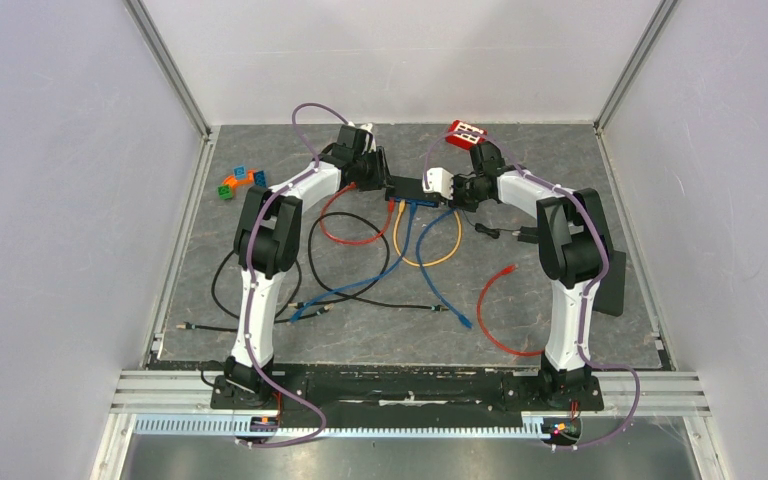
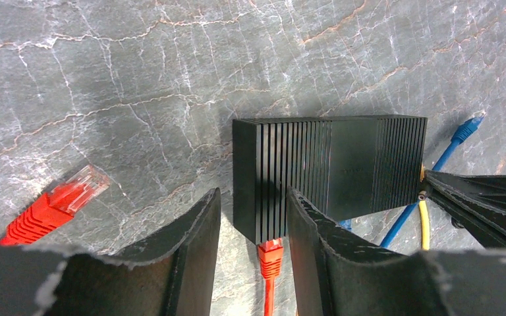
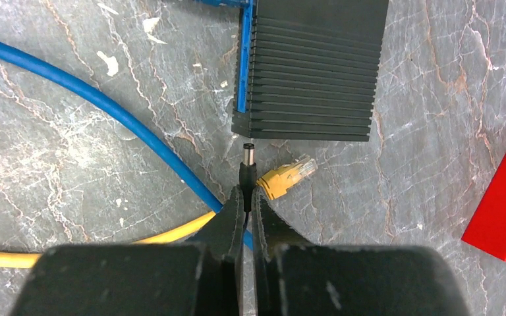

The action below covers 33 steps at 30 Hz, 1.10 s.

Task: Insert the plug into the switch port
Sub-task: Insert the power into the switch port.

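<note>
The black ribbed switch (image 1: 410, 188) lies at the table's far middle, with red, yellow and blue cables in its front ports. My right gripper (image 1: 460, 190) is shut on a black barrel plug (image 3: 246, 168). In the right wrist view the gripper (image 3: 247, 189) holds the plug's tip just short of the switch's (image 3: 313, 72) end face, near its left corner. My left gripper (image 1: 378, 170) is open and straddles the switch's other end (image 2: 342, 164). In the left wrist view the gripper (image 2: 253, 191) has a red plug (image 2: 270, 253), seated in a port, showing between its fingers.
A loose yellow plug (image 3: 286, 176) lies right beside the barrel plug, and a blue cable (image 3: 105, 105) runs under my right fingers. A loose red plug (image 2: 72, 194) lies left of the switch. A red box (image 1: 466, 133) sits behind the right gripper. Coloured blocks (image 1: 240, 182) lie far left.
</note>
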### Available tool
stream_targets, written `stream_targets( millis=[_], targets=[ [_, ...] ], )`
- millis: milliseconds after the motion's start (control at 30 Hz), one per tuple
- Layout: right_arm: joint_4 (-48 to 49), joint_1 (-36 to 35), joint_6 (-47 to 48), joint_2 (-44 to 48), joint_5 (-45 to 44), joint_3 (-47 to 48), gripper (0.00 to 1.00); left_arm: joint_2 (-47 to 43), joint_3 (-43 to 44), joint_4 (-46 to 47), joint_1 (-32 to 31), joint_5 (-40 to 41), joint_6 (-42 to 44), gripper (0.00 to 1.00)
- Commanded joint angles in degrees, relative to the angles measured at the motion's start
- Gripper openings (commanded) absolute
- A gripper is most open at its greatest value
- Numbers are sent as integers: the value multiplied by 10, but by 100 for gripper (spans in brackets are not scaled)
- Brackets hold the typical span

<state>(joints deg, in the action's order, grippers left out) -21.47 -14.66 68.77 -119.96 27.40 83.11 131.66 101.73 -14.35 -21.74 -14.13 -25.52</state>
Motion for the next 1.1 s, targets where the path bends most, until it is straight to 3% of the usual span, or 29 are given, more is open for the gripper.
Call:
stream_targets(
  millis=[0,400,1067],
  targets=[
    [-62,3,-5,-26,-44,9,0,10,22,25,0,-15,-23,47],
    [18,2,-83,-29,-114,14,0,11,23,28,2,-9,-24,47],
    [35,-45,-94,-45,-214,42,0,2,-5,52,7,-34,-35,48]
  ],
)
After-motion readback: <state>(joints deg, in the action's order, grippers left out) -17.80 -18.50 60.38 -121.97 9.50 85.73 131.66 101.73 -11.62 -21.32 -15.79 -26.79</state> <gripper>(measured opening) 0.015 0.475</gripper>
